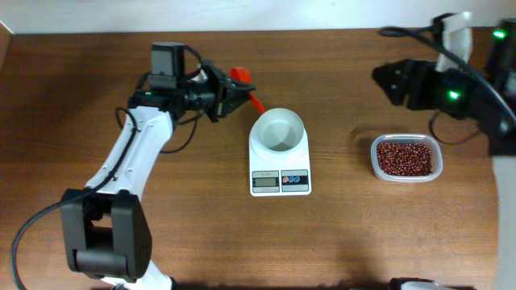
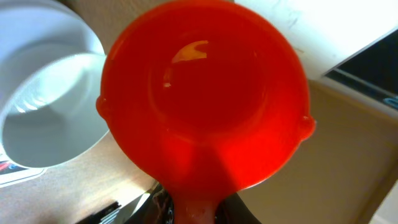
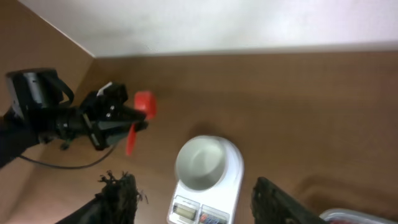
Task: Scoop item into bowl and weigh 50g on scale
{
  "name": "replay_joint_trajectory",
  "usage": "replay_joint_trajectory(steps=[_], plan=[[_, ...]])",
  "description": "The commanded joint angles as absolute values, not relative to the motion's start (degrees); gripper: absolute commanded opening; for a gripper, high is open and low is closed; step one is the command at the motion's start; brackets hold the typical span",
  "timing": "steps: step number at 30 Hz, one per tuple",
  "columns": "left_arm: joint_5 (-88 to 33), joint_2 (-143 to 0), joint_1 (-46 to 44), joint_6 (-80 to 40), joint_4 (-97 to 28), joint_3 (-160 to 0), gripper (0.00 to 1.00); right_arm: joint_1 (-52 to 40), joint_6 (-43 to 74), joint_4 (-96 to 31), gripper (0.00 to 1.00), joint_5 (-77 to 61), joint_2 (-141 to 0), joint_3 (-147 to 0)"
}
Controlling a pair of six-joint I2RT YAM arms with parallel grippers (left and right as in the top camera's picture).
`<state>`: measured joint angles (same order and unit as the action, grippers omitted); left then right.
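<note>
The white bowl [image 1: 278, 130] stands empty on the white scale [image 1: 280, 182] at mid table. The beans [image 1: 405, 157] lie in a clear tub at the right. My left gripper [image 1: 232, 87] is shut on the handle of a red scoop [image 1: 242, 79], held just left of and behind the bowl. In the left wrist view the scoop [image 2: 205, 93] is empty, with the bowl [image 2: 43, 118] to its left and my jaws [image 2: 199, 211] on the handle. My right gripper [image 1: 385, 79] is open and empty, raised behind the tub. In its wrist view its fingers [image 3: 191, 183] frame the bowl [image 3: 200, 163] and scale [image 3: 214, 214].
The clear plastic tub [image 1: 376, 165] sits right of the scale, and its corner shows in the right wrist view [image 3: 360, 216]. A pale wall [image 3: 217, 25] bounds the table's far edge. The left arm's base [image 1: 105, 238] stands at the front left.
</note>
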<state>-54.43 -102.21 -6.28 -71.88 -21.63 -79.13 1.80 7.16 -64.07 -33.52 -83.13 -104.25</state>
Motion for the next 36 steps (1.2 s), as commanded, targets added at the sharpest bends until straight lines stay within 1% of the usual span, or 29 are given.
replay_joint_trajectory(steps=[1,4,6,9,11,13,15,17,20,21,23,25,27,30,32,33,34,35,36], plan=[[-51.2,-101.2,-9.5,-77.0,-21.5,-79.2,0.00,-5.4,9.3,-64.5,0.69,-33.0,-87.1,-104.8],[-53.9,-101.2,-10.7,-83.8,-21.5,-79.2,0.00,-13.0,9.3,-64.3,0.71,-30.3,-91.7,-104.8],[-55.9,-101.2,-10.8,-86.0,-21.4,-79.2,0.00,-16.6,9.3,-62.9,0.71,-30.3,-94.0,-104.8],[-57.9,-101.2,-10.8,-90.5,-21.4,-79.2,0.00,-22.7,9.3,-58.8,0.71,-28.5,-97.5,-104.8],[-59.1,-101.2,-10.8,-92.3,-21.4,-79.2,0.00,-25.8,10.7,-56.7,0.70,-22.6,-98.8,-104.8],[-62.9,-101.2,-10.8,-96.0,-19.5,-79.2,0.00,-28.8,15.0,-54.7,0.70,-14.1,-99.9,-104.8],[-63.3,-101.2,-10.8,-96.2,-15.4,-79.2,0.00,-30.0,16.9,-54.1,0.65,-13.8,-100.6,-104.8],[-64.4,-101.2,-10.8,-99.0,-13.0,-79.2,0.00,-30.8,17.1,-54.0,0.55,-12.7,-101.2,-104.8],[-65.1,-101.2,-10.8,-99.6,-12.4,-79.2,0.00,-30.7,19.1,-52.9,0.53,-9.8,-101.4,-104.8],[-65.7,-101.2,-10.8,-99.6,-12.4,-79.2,0.00,-30.7,21.3,-52.4,0.51,-7.2,-101.4,-104.8],[-66.5,-101.2,-10.8,-99.6,-12.4,-79.2,0.00,-30.7,23.3,-52.1,0.45,-6.6,-101.6,-104.8],[-66.7,-101.2,-10.8,-99.6,-12.4,-79.2,0.00,-30.7,23.2,-51.1,0.39,-6.6,-101.6,-104.8],[-66.7,-101.2,-10.8,-99.6,-12.4,-79.2,0.00,-30.7,23.3,-50.0,0.31,-6.7,-101.6,-104.8],[-66.7,-101.2,-10.8,-99.6,-12.4,-79.2,0.00,-30.8,23.2,-50.5,0.14,-7.0,-101.6,-104.8],[-66.7,-101.2,-10.8,-99.6,-12.4,-79.2,0.00,-30.8,23.2,-50.6,0.08,-7.0,-101.6,-104.8],[-66.6,-101.2,-10.8,-99.6,-12.4,-79.2,0.06,-30.8,23.2,-50.6,0.04,-7.0,-101.6,-104.8],[-66.5,-101.2,-10.8,-99.6,-12.4,-79.2,0.26,-30.7,23.2,-50.5,0.04,-7.0,-101.6,-104.8],[-66.2,-101.2,-10.8,-99.5,-12.4,-79.2,0.56,-30.7,23.2,-50.5,0.04,-6.9,-101.6,-104.8],[-66.2,-101.2,-10.8,-99.3,-12.4,-79.2,0.75,-30.7,23.2,-50.5,0.04,-6.8,-101.6,-104.8]])
